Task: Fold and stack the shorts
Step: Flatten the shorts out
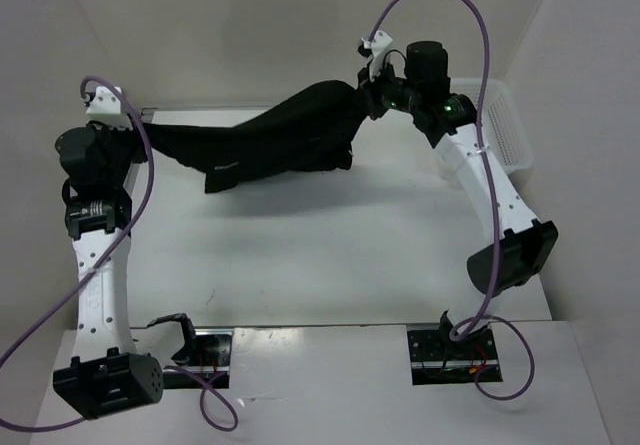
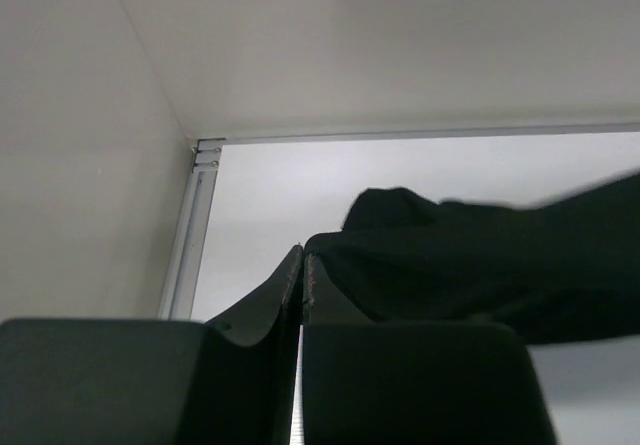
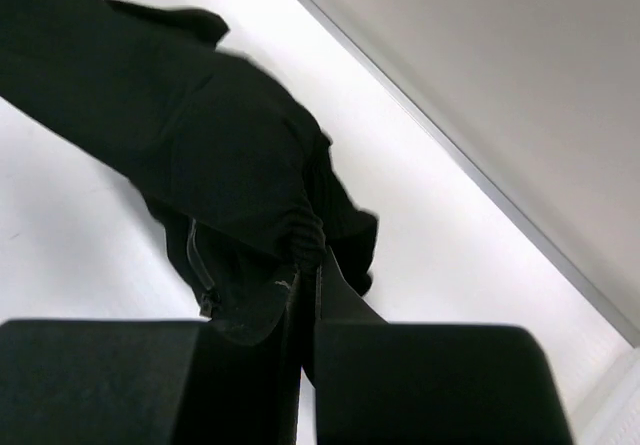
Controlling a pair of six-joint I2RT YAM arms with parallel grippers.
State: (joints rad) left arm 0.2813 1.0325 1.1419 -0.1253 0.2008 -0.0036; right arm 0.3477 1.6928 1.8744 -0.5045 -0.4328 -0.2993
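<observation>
The black shorts (image 1: 280, 137) hang stretched between my two grippers over the far part of the table, sagging in the middle with a fold drooping near the right end. My left gripper (image 1: 137, 125) is shut on their left end; in the left wrist view the cloth (image 2: 480, 265) runs rightward from the closed fingertips (image 2: 302, 257). My right gripper (image 1: 366, 97) is shut on the right end. In the right wrist view the fabric (image 3: 200, 135) bunches at the pinched tips (image 3: 308, 257).
A white mesh basket (image 1: 505, 130) stands at the back right, behind the right arm. The white table (image 1: 320, 255) is walled in by pale panels at the back and both sides. A metal rail (image 2: 190, 235) edges the table's far left corner.
</observation>
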